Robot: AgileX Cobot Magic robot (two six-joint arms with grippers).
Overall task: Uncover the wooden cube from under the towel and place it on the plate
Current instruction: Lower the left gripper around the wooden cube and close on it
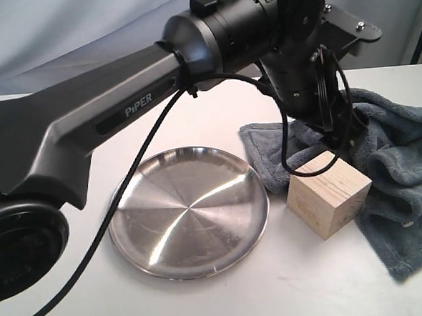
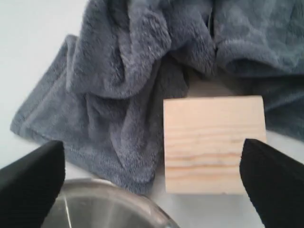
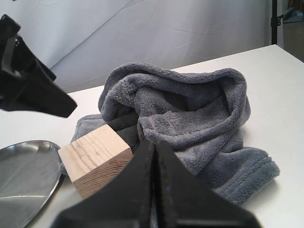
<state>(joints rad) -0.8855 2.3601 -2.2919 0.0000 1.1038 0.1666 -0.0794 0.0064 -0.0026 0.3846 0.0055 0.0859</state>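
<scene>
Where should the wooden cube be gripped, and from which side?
Probably from above, with the open left gripper closing on two opposite upright faces of the wooden cube: its top is bare, its faces flat, though the towel crowds one side.

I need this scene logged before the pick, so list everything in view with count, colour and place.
wooden cube: one, pale wood, uncovered on the table, between plate and towel, touching the towel
towel: one, grey-blue, bunched on the table, right of the plate in the exterior view
plate: one, shiny steel, on the table left of the cube, nothing on it
table: one, white, under everything
backdrop: one, pale cloth, behind the table
cable: one, black, hanging along the left arm
left arm: one, dark grey, reaching above the plate toward the cube
left jaws: black, open, over the cube and towel
right jaws: black, shut, nothing between them, facing the towel
</scene>
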